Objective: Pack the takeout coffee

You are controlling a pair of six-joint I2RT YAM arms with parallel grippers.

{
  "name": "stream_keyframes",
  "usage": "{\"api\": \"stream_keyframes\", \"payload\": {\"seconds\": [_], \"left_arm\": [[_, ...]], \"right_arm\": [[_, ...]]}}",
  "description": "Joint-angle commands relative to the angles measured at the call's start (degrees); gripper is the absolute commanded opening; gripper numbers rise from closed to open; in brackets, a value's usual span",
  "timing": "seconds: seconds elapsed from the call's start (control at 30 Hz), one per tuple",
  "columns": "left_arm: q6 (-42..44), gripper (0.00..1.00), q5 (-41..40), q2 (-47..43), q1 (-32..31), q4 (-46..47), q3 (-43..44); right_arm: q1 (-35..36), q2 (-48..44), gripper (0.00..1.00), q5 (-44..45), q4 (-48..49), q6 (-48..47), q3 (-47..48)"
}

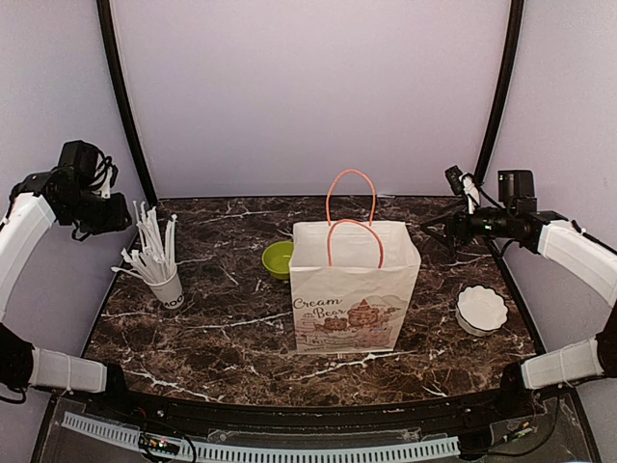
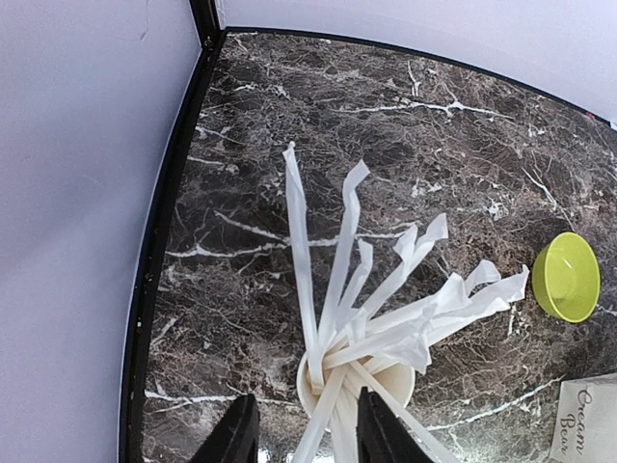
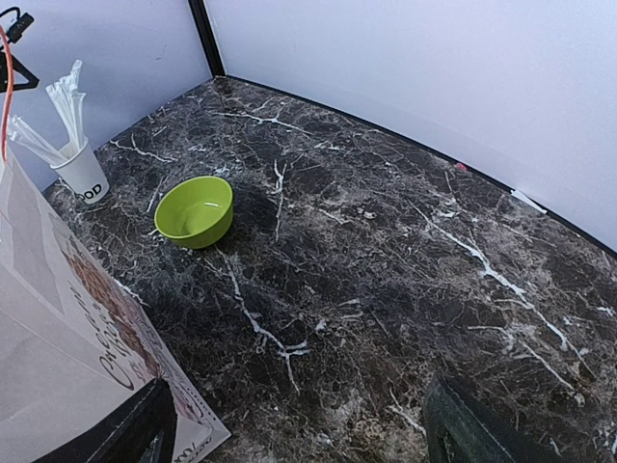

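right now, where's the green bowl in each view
top external: bowl mid-table, just left of the bag.
left wrist: bowl at the right edge, about halfway down.
right wrist: bowl in the upper left.
shared landmark: the straw cup shows in all three views, left of the bowl in each.

White shells cover the left arm [image 1: 21,236] and right arm [image 1: 578,253], with black joints. Black cables [image 1: 104,174] loop behind the matte black fingers [image 2: 234,436].
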Motion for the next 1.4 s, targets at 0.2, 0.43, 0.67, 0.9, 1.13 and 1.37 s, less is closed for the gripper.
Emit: {"api": "stream_keyframes", "payload": {"seconds": [0.2,0.43,0.67,0.9,1.13,1.37], "left_arm": [[-0.54,0.39,-3.34,3.41,0.3,8.5,-3.0],[-0.61,0.4,-4.7,7.45,0.39,14.98,-0.54],[-1.75,0.38,-4.71,12.86,0.47,17.17,2.32],[-1.79,0.3,-6.54,15.47,0.41,18.7,2.28],[-1.38,0.1,-7.03,15.9,0.46,19.44,2.16],[-0.44,0.0,-7.63,10.96,0.39,14.46,6.83]], "right_arm": [[-0.28,0.09,0.9,-0.79,1.41,-0.56,-0.47],[-0.28,0.51,0.9,-0.79,1.28,-0.56,-0.39],[-0.32,0.35,0.9,-0.79,1.08,-0.56,-0.35],[-0.32,0.8,0.9,-0.79,0.97,-0.56,-0.35],[-0.33,1.45,0.9,-0.79,0.81,-0.56,-0.32],[-0.33,1.95,0.9,-0.79,0.82,-0.56,-0.29]]}}
